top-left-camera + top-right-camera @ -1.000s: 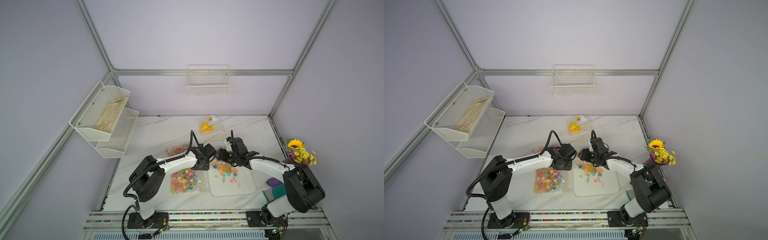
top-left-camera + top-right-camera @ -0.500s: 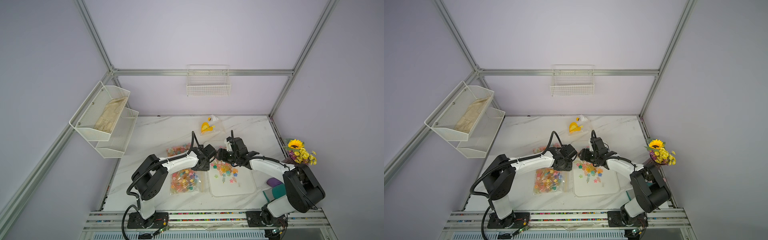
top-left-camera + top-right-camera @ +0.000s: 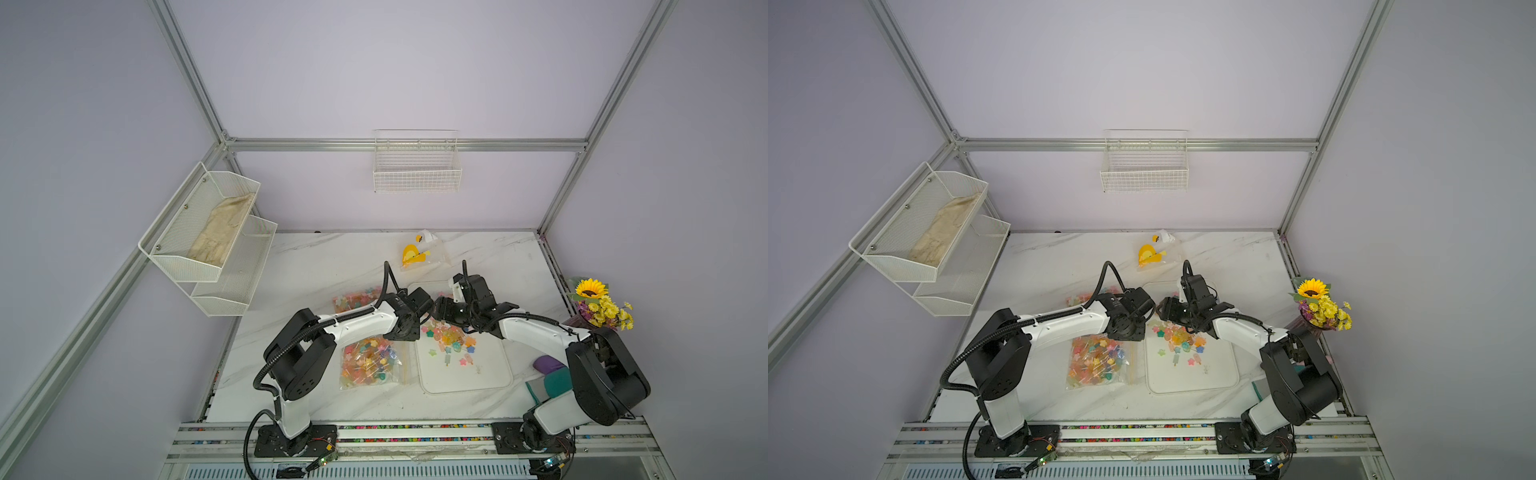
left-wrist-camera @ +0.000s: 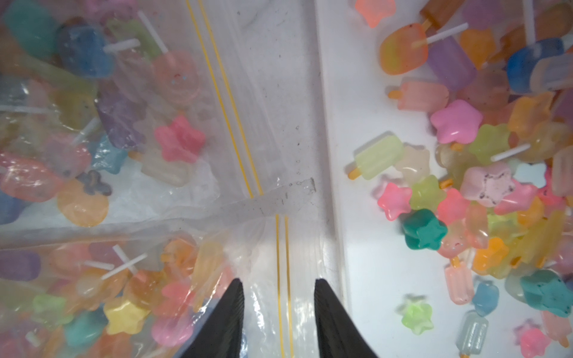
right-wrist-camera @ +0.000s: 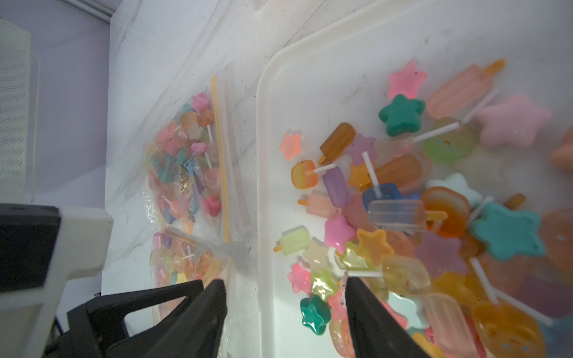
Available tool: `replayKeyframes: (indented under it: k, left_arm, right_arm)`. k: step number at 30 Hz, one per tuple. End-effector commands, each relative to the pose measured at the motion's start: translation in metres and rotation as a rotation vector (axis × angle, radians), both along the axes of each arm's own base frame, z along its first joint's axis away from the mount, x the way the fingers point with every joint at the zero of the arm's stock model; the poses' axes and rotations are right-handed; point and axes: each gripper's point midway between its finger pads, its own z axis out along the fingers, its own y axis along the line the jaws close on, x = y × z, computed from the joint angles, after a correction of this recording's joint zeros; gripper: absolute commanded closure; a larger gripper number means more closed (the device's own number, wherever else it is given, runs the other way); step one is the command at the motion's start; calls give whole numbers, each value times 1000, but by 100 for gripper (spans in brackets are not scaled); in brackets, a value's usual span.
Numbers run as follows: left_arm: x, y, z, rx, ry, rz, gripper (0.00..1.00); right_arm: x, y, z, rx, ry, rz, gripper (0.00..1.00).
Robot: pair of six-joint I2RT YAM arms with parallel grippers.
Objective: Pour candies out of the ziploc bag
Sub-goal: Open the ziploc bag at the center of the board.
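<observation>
Cannot tell jaw spacing in both top views, too small and partly masked. Close up: left gripper (image 4: 277,282) spread astride the zip strip of a ziploc bag (image 4: 266,257) packed with candies (image 4: 124,313); right gripper (image 5: 285,280) likewise spread above the rim of the white tray (image 5: 262,155). More candies heaped loose on that tray, second filled bag (image 4: 235,77) alongside. White marble tabletop (image 3: 332,266), lilac walls (image 3: 415,62).

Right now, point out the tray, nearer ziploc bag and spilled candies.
tray (image 3: 478,378), in a top view, bare front floor
nearer ziploc bag (image 3: 368,363), in a top view, filled middle
spilled candies (image 3: 449,337), in a top view, heap centre
</observation>
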Motion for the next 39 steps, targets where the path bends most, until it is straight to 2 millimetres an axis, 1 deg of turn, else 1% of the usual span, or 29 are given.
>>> replayKeyframes:
  k: [1, 17, 24, 32, 39]
  left_arm:
    - [16, -19, 25, -65, -42, -3, 61]
    - [13, -23, 27, -84, -38, -7, 62]
    - [10, -22, 19, -77, -18, -8, 63]
    - [7, -25, 17, -81, -10, -16, 63]
    - [3, -23, 12, -72, 3, -15, 64]
  right_arm:
    - [2, -1, 4, 11, -22, 0, 35]
    - [2, 0, 5, 14, -22, 3, 34]
    - [1, -1, 5, 15, -23, 1, 34]
    - [2, 0, 4, 15, -21, 3, 34]
    - [1, 0, 5, 15, -22, 4, 33]
